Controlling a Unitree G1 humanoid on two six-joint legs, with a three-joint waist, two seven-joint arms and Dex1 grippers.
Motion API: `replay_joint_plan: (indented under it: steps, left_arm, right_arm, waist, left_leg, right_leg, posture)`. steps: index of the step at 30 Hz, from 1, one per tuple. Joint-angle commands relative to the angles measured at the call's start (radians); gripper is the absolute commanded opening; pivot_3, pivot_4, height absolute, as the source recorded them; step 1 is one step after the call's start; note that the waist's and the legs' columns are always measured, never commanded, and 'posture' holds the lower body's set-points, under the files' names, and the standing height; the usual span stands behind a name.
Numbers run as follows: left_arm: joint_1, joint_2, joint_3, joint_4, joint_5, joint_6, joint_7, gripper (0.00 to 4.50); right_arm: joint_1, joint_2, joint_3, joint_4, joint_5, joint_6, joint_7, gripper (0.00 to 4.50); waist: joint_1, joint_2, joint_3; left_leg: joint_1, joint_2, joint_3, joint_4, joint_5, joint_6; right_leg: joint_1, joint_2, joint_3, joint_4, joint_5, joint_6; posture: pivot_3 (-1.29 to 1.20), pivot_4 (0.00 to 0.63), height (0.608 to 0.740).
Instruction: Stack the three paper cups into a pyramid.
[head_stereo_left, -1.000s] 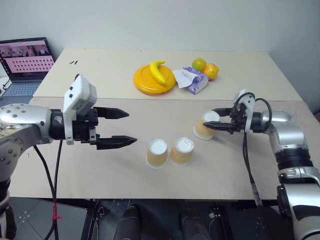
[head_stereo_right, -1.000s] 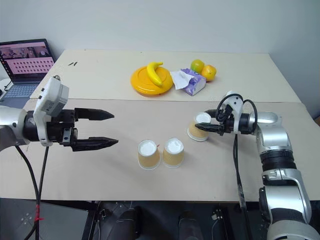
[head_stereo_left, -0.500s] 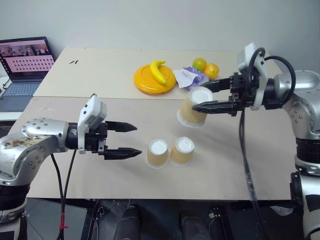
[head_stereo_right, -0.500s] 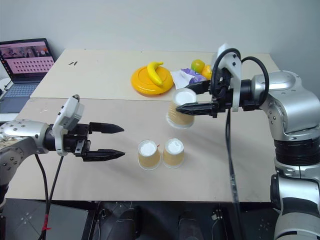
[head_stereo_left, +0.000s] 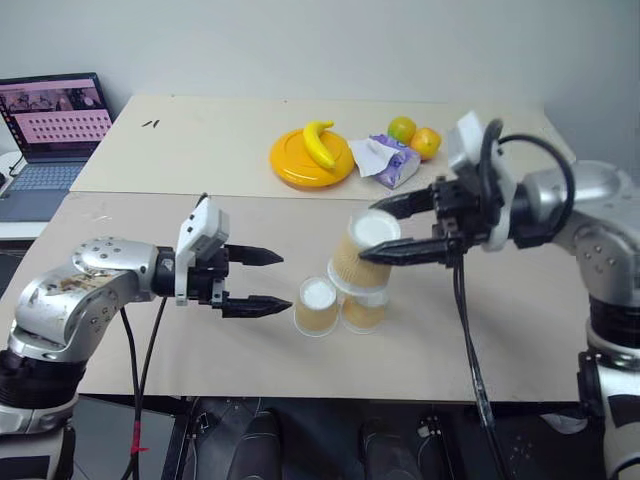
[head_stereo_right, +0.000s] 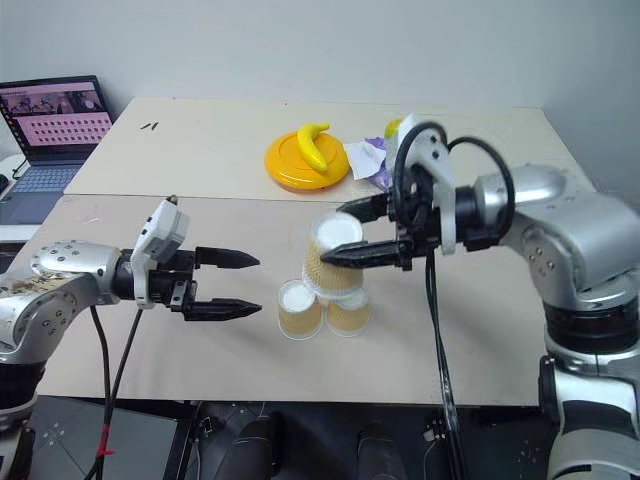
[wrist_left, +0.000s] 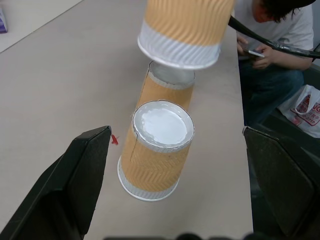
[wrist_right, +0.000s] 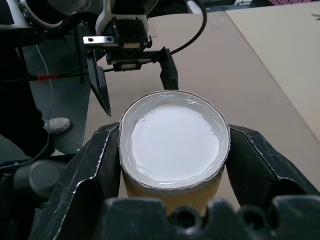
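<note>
Between my spread fingers (wrist_left: 75, 195) stands an upturned paper cup (wrist_left: 155, 150), white end up, on the tan table (wrist_left: 60, 90). A second cup (wrist_left: 167, 87) is just behind it at twelve o'clock; a third (wrist_left: 182, 27) hangs above. A seated person (wrist_left: 270, 45) is at two o'clock.

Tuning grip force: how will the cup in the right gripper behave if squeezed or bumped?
The held cup is thin ribbed paper and open-ended, so probably light and crushable. The right gripper grips near its closed end, likely the stiffest part. Tapered and round, it would probably roll if dropped.
</note>
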Motion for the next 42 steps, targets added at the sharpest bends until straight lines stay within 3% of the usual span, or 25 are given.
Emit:
replay_joint_plan:
  steps: [1, 32, 33, 36, 42]
  left_arm:
    - [-0.007, 0.014, 0.032, -0.024, -0.011, 0.003, -0.004, 4.50]
    - [-0.043, 0.011, 0.038, -0.032, -0.010, 0.020, 0.037, 4.50]
    - [-0.044, 0.009, 0.037, -0.032, -0.010, 0.020, 0.038, 4.50]
    - [-0.049, 0.007, 0.034, -0.027, -0.008, 0.016, 0.039, 4.50]
    - [-0.061, 0.004, 0.025, -0.012, 0.004, 0.005, 0.034, 4.50]
  right_arm:
    - [-0.027, 0.012, 0.003, -0.022, 0.015, -0.001, -0.031, 3.10]
    - [0.038, -0.009, 0.076, 0.040, -0.071, -0.140, 0.022, 3.10]
    - [0.038, -0.009, 0.076, 0.039, -0.071, -0.140, 0.021, 3.76]
    - [0.040, -0.008, 0.077, 0.038, -0.075, -0.144, 0.019, 4.46]
    - [0.040, -0.008, 0.075, 0.038, -0.075, -0.149, 0.020, 4.46]
  waist:
    - [0.000, 0.000, 0.000]
    - [0.007, 0.000, 0.000]
    - [0.007, 0.000, 0.000]
    - [0.007, 0.000, 0.000]
    - [0.007, 0.000, 0.000]
  left_leg:
    - [0.000, 0.000, 0.000, 0.000, 0.000, 0.000]
    - [0.000, 0.000, 0.000, 0.000, 0.000, 0.000]
    - [0.000, 0.000, 0.000, 0.000, 0.000, 0.000]
    - [0.000, 0.000, 0.000, 0.000, 0.000, 0.000]
    - [0.000, 0.000, 0.000, 0.000, 0.000, 0.000]
  right_leg:
    - [0.000, 0.000, 0.000, 0.000, 0.000, 0.000]
    - [0.000, 0.000, 0.000, 0.000, 0.000, 0.000]
    - [0.000, 0.000, 0.000, 0.000, 0.000, 0.000]
    - [0.000, 0.000, 0.000, 0.000, 0.000, 0.000]
    - [0.000, 0.000, 0.000, 0.000, 0.000, 0.000]
  posture:
    - [0.00, 0.150, 0.732]
    - [0.00, 0.150, 0.732]
    - [0.00, 0.150, 0.732]
    - [0.00, 0.150, 0.732]
    - [0.00, 0.150, 0.732]
